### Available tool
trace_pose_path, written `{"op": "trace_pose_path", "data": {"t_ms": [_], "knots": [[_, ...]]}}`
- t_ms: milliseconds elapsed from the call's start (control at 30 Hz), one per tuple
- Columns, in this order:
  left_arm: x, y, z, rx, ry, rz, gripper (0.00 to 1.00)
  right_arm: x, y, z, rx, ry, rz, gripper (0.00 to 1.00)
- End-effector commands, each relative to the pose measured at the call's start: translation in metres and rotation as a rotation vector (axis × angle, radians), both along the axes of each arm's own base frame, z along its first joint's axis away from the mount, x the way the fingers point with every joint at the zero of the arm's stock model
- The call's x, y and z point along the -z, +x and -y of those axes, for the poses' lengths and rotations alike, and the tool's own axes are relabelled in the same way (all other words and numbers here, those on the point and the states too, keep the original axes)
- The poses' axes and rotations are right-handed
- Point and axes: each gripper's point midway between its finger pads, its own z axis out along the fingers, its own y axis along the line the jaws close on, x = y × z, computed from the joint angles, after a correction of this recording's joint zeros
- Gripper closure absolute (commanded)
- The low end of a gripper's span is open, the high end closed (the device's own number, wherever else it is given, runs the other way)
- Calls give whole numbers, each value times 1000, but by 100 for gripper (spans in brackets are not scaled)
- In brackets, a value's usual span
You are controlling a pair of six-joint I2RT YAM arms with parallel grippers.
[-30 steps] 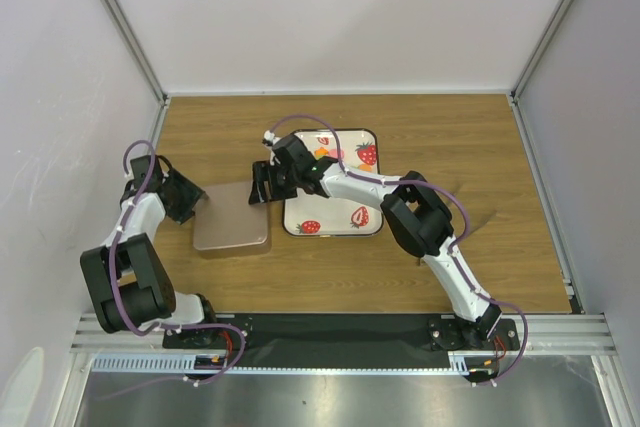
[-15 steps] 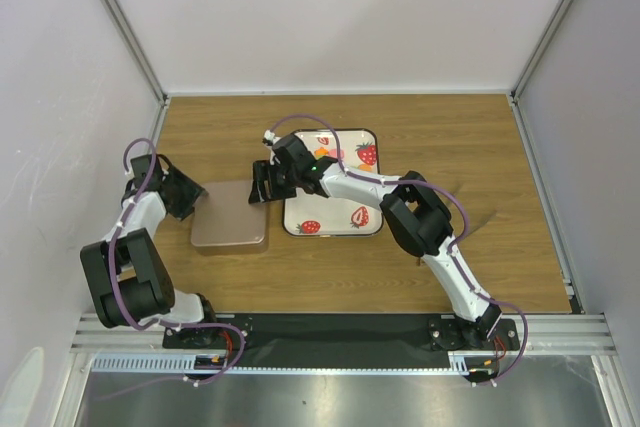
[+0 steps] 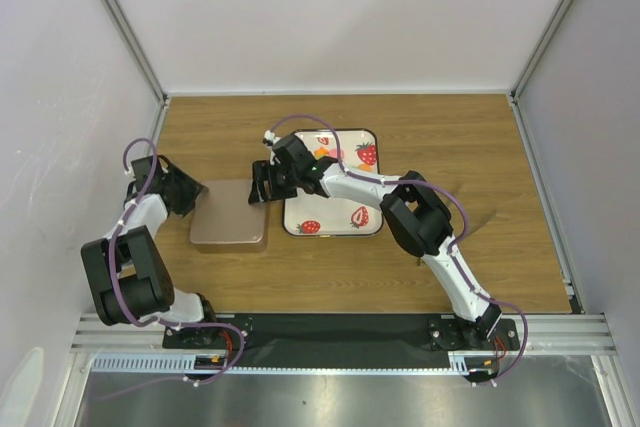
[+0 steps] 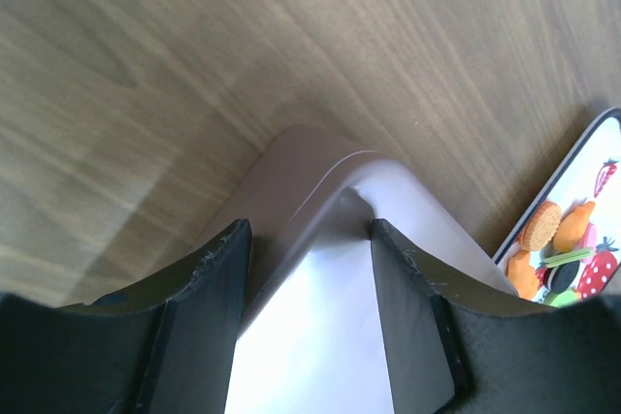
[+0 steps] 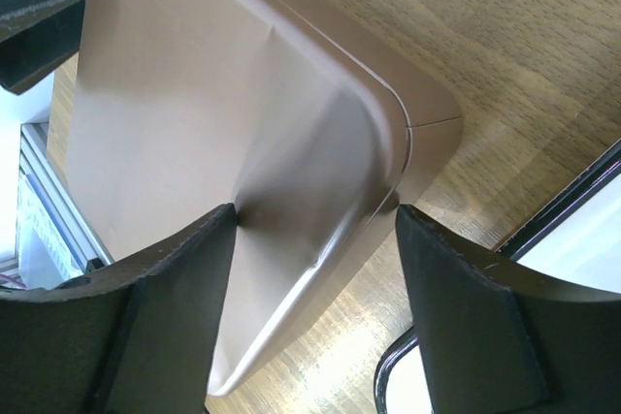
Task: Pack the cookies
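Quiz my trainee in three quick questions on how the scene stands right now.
1. Fill in: the cookies lie on the ___-patterned tray.
2. The left gripper and right gripper each have their fingers around: A) a tray corner B) a corner of the brown box C) a cookie.
3. True or false: the brown box sits on top of the tray.
Key: 1 strawberry; 2 B; 3 false, it sits on the table beside the tray.

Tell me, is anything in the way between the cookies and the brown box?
Yes. The box looks shut on top, so no cookies can go in yet. The right pincer sits on the box corner nearest the tray, and its arm lies across the tray.
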Motion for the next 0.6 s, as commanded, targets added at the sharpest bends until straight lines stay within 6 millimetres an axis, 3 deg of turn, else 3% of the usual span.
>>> {"op": "trace_pose_path", "data": {"t_ms": [0, 300, 567], "knots": [[54, -45, 7, -28, -17, -220, 44, -2, -11, 1, -37, -18, 12, 26], [51, -46, 6, -25, -9, -219, 43, -19, 6, 7, -17, 21, 23, 21], [45, -46, 1, -25, 20, -217, 40, -36, 27, 13, 30, 107, -5, 22]]}}
